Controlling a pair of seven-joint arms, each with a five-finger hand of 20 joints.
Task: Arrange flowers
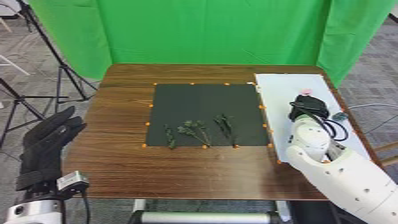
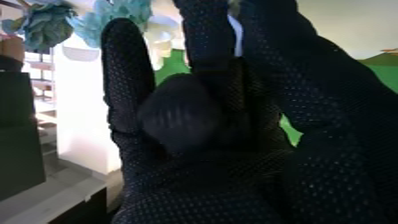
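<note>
Flowers (image 2: 49, 27) are at the white panel (image 1: 289, 85) on the right side of the table (image 1: 115, 165): a pink flower (image 1: 306, 92) just beyond the right hand (image 1: 307, 106), and a blue-green flower (image 1: 339, 116) beside it.

Progress: early stage, as judged from the layout. Three green sprigs, namely the left sprig (image 1: 171, 137), middle sprig (image 1: 188, 130) and right sprig (image 1: 226, 130), lie apart along the near part of the dark mat (image 1: 200, 105). No bloom is on the mat. Remaining work: presumably transfer the blooms and set them among the sprigs.

Right hand: over the panel. Fingers are apart, with the thumb across the palm. The wrist view shows blue-green blooms and a white flower (image 2: 160, 37) near the fingertips. Contact or grip cannot be determined.

Left hand (image 1: 46, 137): beside the table's left edge, fingers extended, holding nothing visible.
</note>
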